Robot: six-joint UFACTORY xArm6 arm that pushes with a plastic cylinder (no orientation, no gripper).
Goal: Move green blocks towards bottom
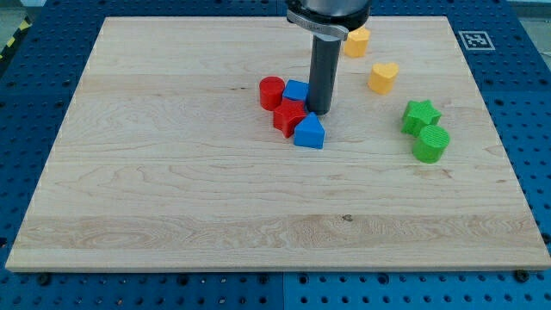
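Bright, even light falls from overhead; the table (172, 198) shows no glare, the blocks cast short soft shadows, and everything stays sharp throughout.

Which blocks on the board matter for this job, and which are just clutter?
For the job: green star block, green cylinder, my tip, now beside the red and blue cluster.

Lying about: red cylinder, red star block, two blue blocks, yellow block, yellow heart block.

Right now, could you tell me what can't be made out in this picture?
- The arm above my rod: cut off by the view's top edge.
- Blue cube: right side hidden behind my rod, tip beside it.
- Yellow block: partly covered by the rod's mount, shape unclear.
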